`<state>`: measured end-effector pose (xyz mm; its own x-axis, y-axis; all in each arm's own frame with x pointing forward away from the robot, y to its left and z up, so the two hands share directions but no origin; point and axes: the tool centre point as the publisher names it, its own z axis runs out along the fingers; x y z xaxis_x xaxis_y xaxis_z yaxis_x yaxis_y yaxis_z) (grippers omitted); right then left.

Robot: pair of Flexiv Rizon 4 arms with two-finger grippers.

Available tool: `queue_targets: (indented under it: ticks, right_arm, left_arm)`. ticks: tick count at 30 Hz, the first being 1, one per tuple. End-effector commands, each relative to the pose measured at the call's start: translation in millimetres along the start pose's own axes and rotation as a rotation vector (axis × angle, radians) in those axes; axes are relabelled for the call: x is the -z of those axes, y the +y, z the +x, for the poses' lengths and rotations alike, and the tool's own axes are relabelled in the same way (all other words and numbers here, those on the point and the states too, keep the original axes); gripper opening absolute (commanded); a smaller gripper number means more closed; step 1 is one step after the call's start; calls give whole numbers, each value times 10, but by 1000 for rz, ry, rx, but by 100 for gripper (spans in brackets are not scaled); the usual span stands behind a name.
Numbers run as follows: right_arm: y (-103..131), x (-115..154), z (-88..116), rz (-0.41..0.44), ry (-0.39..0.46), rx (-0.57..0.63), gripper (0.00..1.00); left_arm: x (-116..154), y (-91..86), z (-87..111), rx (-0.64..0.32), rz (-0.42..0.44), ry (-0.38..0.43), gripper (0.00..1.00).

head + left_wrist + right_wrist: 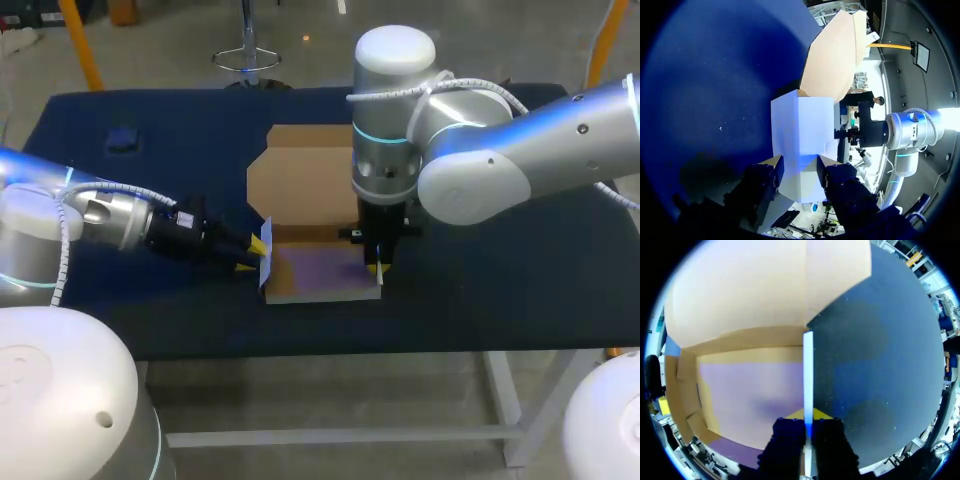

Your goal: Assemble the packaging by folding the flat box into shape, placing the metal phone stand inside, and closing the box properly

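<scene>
A brown cardboard box [322, 272] lies half folded at the table's middle, its lid flap [305, 175] flat behind it. My left gripper [260, 246] comes in from the left at the box's upright left wall [802, 130], whose white outer face fills the space between its spread fingers [774, 169]; it is open. My right gripper [378, 266] reaches straight down onto the right wall [808, 375], shut on that thin panel, which runs between its yellow tips. The box floor [750, 395] looks purplish and bare. No phone stand shows inside.
A small dark object [122, 138] lies on the blue tablecloth [500, 280] at the far left. The table's front edge runs just below the box.
</scene>
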<state>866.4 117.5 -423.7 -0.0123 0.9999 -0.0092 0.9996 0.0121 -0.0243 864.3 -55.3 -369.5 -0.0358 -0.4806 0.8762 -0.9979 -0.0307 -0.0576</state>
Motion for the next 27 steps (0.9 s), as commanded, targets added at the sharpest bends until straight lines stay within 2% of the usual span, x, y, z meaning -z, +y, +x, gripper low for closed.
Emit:
queue_targets:
  ticks: [1, 9, 15, 27]
  right_arm:
    - [8, -6, 20, 5, -5, 0, 0]
    - [8, -6, 20, 5, -5, 0, 0]
    - [8, -6, 20, 5, -5, 0, 0]
    - [8, -6, 20, 5, -5, 0, 0]
  left_arm:
    - [1, 52, 64, 1, 17, -32, 47]
    - [-59, 50, 82, -2, 33, -112, 48]
    - [-119, 21, 81, 8, 38, -213, 47]
    - [-181, -32, 26, 38, -7, -385, 47]
